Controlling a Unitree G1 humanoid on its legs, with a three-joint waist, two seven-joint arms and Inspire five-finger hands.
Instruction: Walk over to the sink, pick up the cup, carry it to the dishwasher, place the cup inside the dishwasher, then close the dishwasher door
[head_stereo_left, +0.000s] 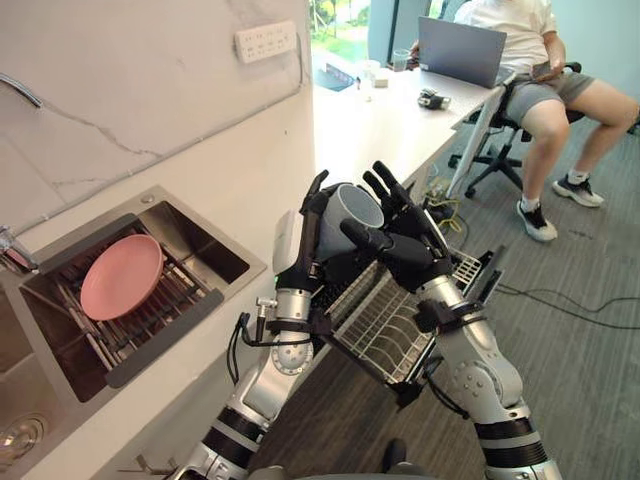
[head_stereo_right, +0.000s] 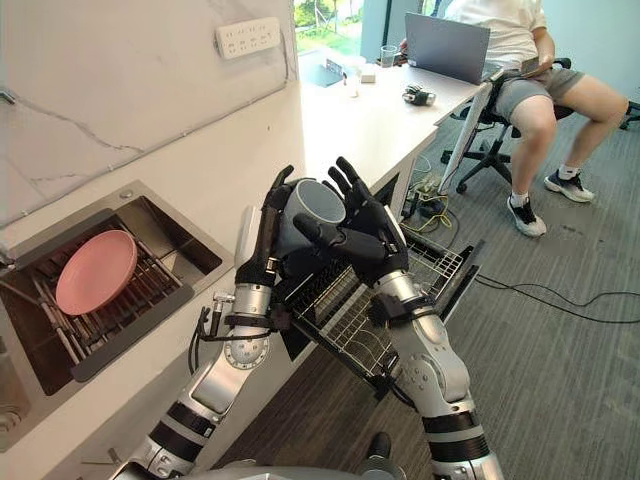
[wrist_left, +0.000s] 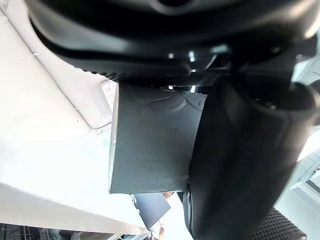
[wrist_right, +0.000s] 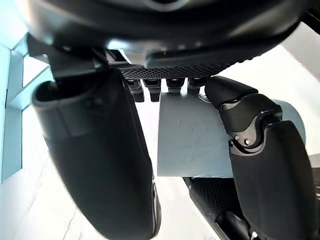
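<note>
**Both hands at the cup, above the open dishwasher.** You see the grey cup held in the air between the two hands, its open mouth tipped up and away from the robot. It hangs just off the counter edge, above the pulled-out wire dishwasher rack, and is clear of both.

- The left hand lies along the cup's left side. Its fingers reach up past the rim, and its wrist view shows the thumb closed against the cup wall.
- The right hand is open around the cup's right side. Its thumb crosses the front of the cup and its fingers spread behind the rim. Its wrist view shows the cup within the open hand.

To the robot's left, the sink is sunk into the counter, and a pink plate leans on the rack inside it. At the far end of the counter a seated person faces an open laptop.
</note>
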